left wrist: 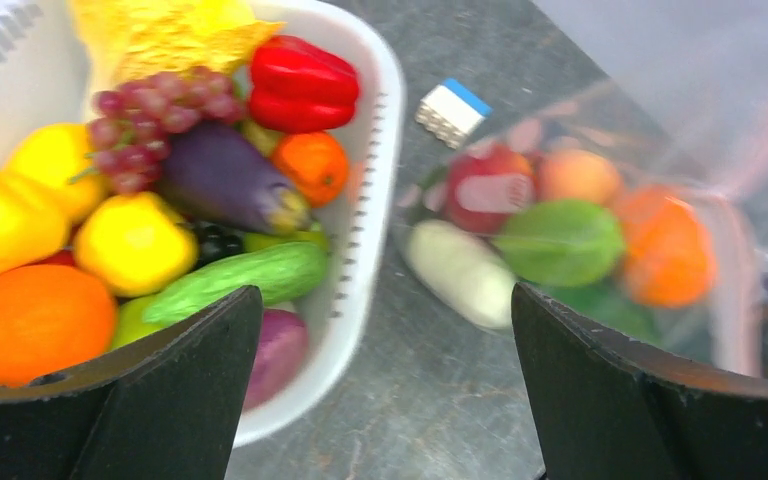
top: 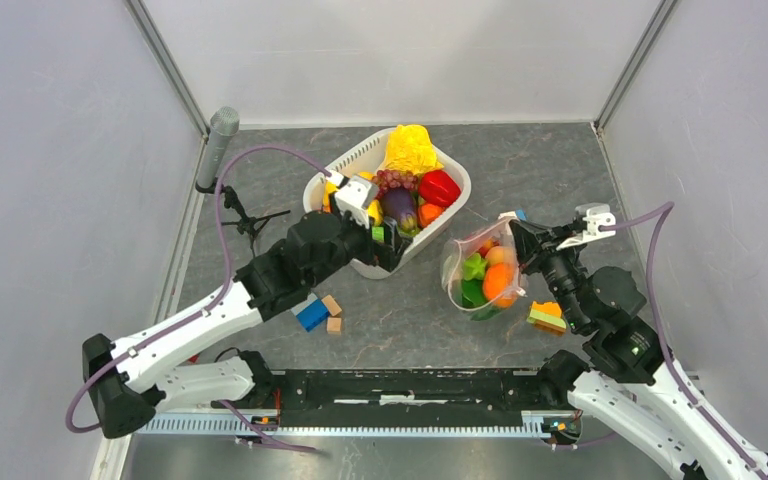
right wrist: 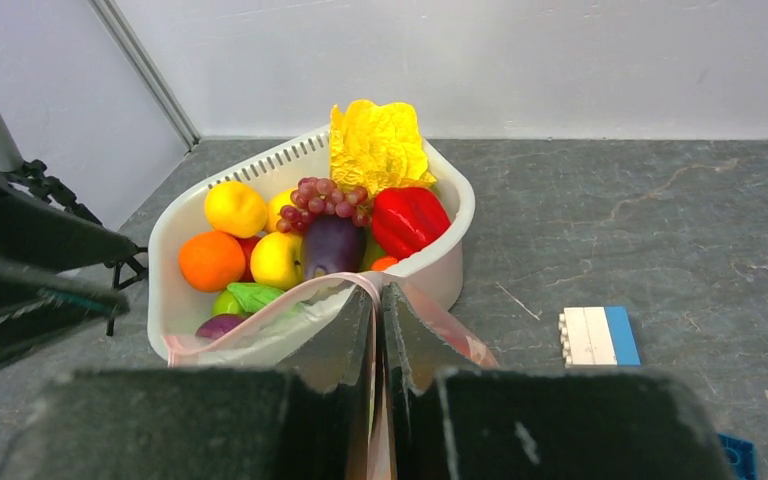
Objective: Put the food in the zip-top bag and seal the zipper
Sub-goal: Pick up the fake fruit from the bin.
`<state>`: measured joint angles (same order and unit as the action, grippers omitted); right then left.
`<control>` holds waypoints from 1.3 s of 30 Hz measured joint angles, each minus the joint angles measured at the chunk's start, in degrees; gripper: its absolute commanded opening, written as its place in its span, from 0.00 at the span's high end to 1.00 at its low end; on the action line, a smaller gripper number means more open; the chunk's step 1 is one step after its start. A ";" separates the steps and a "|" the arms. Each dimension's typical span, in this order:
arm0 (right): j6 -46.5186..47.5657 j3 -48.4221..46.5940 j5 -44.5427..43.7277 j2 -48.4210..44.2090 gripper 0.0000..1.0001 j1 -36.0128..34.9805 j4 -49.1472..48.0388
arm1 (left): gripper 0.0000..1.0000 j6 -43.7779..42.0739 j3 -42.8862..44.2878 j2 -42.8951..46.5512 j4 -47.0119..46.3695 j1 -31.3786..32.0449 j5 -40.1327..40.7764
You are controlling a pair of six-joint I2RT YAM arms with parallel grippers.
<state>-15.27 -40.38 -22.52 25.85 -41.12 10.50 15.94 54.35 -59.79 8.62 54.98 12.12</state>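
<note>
Left end effector (left wrist: 385, 300) is being held wide near the food (left wrist: 225, 180). Zip-top bag (top: 480, 272) is being pinched by right end effector (right wrist: 378, 310); another pick seems needed.

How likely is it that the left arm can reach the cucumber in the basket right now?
Probably yes: the left gripper hangs open just over the rim of the basket, and the cucumber lies uncovered on top beside it.
</note>
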 measured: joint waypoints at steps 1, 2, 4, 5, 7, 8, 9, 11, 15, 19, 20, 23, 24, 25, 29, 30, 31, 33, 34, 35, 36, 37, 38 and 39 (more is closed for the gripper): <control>-0.07 0.02 0.02 -0.26 0.88 0.00 0.02 | 0.00 0.02 -0.02 -0.07 0.11 -1.81 -0.76; -0.13 0.04 0.00 -0.59 0.88 0.00 0.09 | 0.00 0.02 -0.11 -0.17 0.17 -3.89 -1.66; -0.35 0.26 0.00 -1.20 0.88 0.00 0.22 | 0.00 0.04 -0.37 -0.44 0.24 -7.39 -3.23; -0.46 0.39 0.00 -1.46 0.88 0.00 0.28 | 0.00 0.04 -0.39 -0.70 0.31 -8.98 -3.91; -0.74 0.74 -0.02 -1.92 0.88 0.00 0.48 | 0.00 0.04 -0.39 -1.68 0.31 -11.32 -5.09; -0.90 0.83 -0.02 -2.03 0.88 0.00 0.66 | 0.00 0.04 -0.39 -2.29 0.37 -12.04 -5.49; -0.96 0.87 -0.02 -2.10 0.88 0.00 0.74 | 0.00 0.04 -0.39 -3.04 0.48 -12.72 -5.86; -1.18 0.87 0.00 -2.12 0.88 0.00 0.85 | 0.00 0.09 -0.39 -4.48 1.11 -13.86 -6.27; -1.22 0.87 1.77 -1.53 0.88 0.00 0.76 | 0.00 0.24 -0.39 -6.97 3.08 -15.98 -5.16; -1.11 0.87 6.23 0.90 0.88 -0.02 0.66 | 0.00 0.28 -0.55 -7.74 4.22 -18.47 -3.10; -1.05 0.87 7.37 1.46 0.88 0.00 0.52 | 0.00 0.28 -0.66 -7.74 4.22 -19.04 -2.97; -0.83 0.87 10.86 3.23 0.88 -0.02 -0.13 | 0.00 0.28 -0.85 -7.98 4.09 -20.72 -2.56; -0.76 0.87 12.02 3.87 0.88 0.00 -0.44 | 0.00 0.26 -0.85 -8.20 3.91 -21.00 -2.16; -0.72 0.87 12.94 4.44 0.88 0.00 -0.61 | 0.00 0.24 -0.83 -8.72 3.56 -21.29 -1.60; -0.74 0.92 15.54 5.77 0.88 0.00 -1.31 | 0.00 -1.07 1.70 -13.64 3.52 -21.73 1.66; -0.79 1.01 16.13 5.97 0.88 -0.02 -1.73 | 0.00 -1.64 2.62 -14.99 3.50 -21.88 2.36; -0.85 1.18 16.57 6.10 0.88 -0.02 -2.08 | 0.00 -2.29 3.93 -16.74 3.61 -22.08 3.30; -0.96 1.40 17.29 6.14 0.88 0.00 -2.45 | 0.00 -4.04 6.73 -19.98 3.76 -22.40 5.70; -0.96 1.46 17.64 6.14 0.88 0.00 -2.58 | 0.00 -5.03 7.67 -21.03 3.72 -22.56 6.49; -0.96 1.57 17.86 6.14 0.88 -0.02 -2.75 | 0.00 -6.08 8.63 -22.08 3.72 -22.80 7.41; -0.98 1.66 18.01 6.12 0.88 0.00 -2.84 | 0.00 -7.06 9.70 -23.17 3.82 -23.10 8.26; -0.98 1.79 18.03 6.08 0.88 -0.02 -2.99 | 0.00 -7.67 10.67 -24.22 4.00 -23.41 9.07; -0.98 1.88 18.05 6.08 0.88 0.00 -3.10 | 0.00 -8.28 11.54 -25.22 4.15 -23.78 9.53; -0.98 1.88 18.05 6.10 0.87 -0.02 -3.17 | 0.00 -8.63 12.02 -26.01 4.13 -24.06 9.88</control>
<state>-16.25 -38.50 -4.47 31.94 -41.15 7.33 7.31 66.37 -85.80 12.75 30.92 22.00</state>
